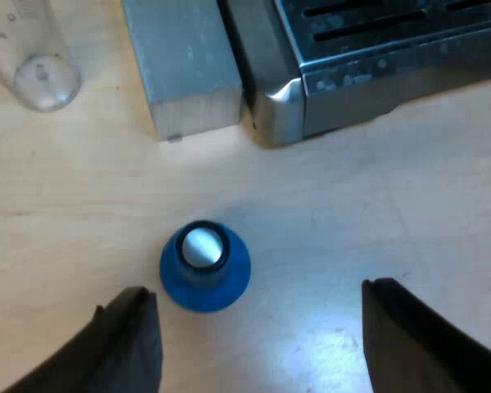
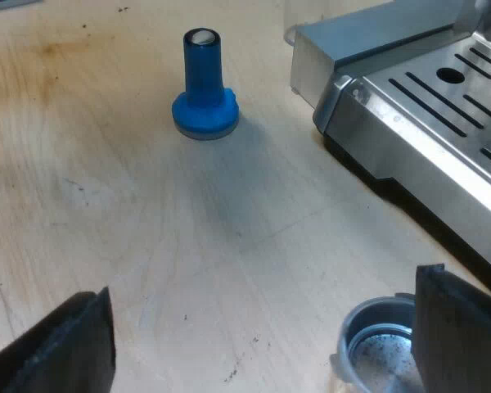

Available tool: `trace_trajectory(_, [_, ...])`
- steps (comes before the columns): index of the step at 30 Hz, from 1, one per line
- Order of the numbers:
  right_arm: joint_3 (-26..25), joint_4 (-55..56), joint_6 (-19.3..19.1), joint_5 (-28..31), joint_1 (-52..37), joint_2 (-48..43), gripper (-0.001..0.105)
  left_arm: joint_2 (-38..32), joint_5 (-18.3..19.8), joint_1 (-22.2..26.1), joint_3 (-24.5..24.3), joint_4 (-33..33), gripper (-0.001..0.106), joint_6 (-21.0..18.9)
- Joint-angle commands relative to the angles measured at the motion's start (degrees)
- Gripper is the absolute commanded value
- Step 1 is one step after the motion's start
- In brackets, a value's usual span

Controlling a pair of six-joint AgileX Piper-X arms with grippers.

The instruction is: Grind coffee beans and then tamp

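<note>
The blue tamper (image 1: pixel 204 266) stands upright on the wooden table, its white-capped top facing up. My left gripper (image 1: pixel 258 348) hangs open above it, with the tamper close to one finger (image 1: pixel 127 344). The tamper (image 2: pixel 204 82) also stands some way off from my right gripper (image 2: pixel 262 344), which is open over the table. Beside one right finger (image 2: pixel 458 327) lies the metal holder's basket (image 2: pixel 380 348), with specks of coffee inside. The espresso machine's drip tray (image 2: pixel 442 106) sits close by.
A measuring glass (image 1: pixel 37 70) stands near a grey block (image 1: pixel 184 61) next to the machine's base (image 1: pixel 376 57). Bare wooden table (image 2: pixel 147 246) stretches between the tamper and the holder.
</note>
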Motion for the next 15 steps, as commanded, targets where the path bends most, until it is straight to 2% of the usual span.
trace_trajectory(1, [-0.03, -0.54, -0.37, -0.33, 0.11, -0.07, 0.075, 2.27, -0.52, -0.06, -0.20, -0.43, 0.056, -0.06])
trace_trajectory(6, [-0.03, -0.54, -0.37, -0.33, 0.11, -0.07, 0.075, 9.41, 5.05, -0.06, -0.20, -0.43, 0.058, -0.06])
trace_trajectory(11, [-0.03, -0.54, -0.37, -0.33, 0.11, -0.07, 0.075, 13.27, 4.81, -0.06, -0.20, -0.66, 0.072, -0.06])
trace_trajectory(15, [-0.03, -0.54, -0.37, -0.33, 0.11, -0.07, 0.075, 13.64, 4.49, -0.06, -0.20, -1.41, 0.073, -0.06])
